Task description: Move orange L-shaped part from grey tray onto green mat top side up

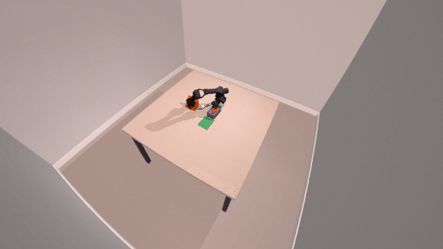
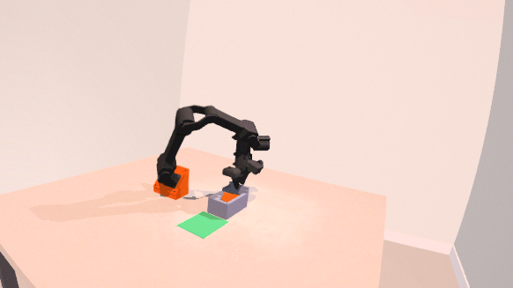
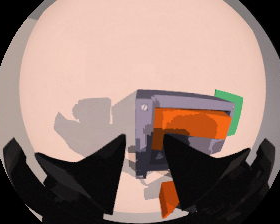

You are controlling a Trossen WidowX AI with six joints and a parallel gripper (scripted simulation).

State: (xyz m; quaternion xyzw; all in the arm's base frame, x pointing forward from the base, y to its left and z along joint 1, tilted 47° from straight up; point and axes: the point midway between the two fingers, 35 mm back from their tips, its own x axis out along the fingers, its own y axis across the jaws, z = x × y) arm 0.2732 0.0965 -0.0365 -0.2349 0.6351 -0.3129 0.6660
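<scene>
The orange L-shaped part (image 1: 215,111) (image 2: 228,197) (image 3: 191,121) is in the grey tray (image 1: 211,116) (image 2: 217,208) (image 3: 143,125). Its long bar points toward the mat and its L-shaped end lies away from it. In the wrist view the bar's mat-side end overlaps the tray's rim and looks raised; how far is hard to tell. My gripper (image 2: 237,187) (image 3: 144,139) is partly open and empty, low at the tray's far end. In the wrist view one fingertip overlaps the L-shaped end and hides some of it; contact cannot be seen clearly. The green mat (image 1: 205,123) (image 2: 203,225) (image 3: 230,96) is bare.
The arm's orange base (image 1: 192,103) (image 2: 182,182) stands behind and to the left of the tray in the top and exterior views. The mat lies close beside the tray's near end. The tray's walls stand above the table top (image 1: 179,139) (image 2: 308,240).
</scene>
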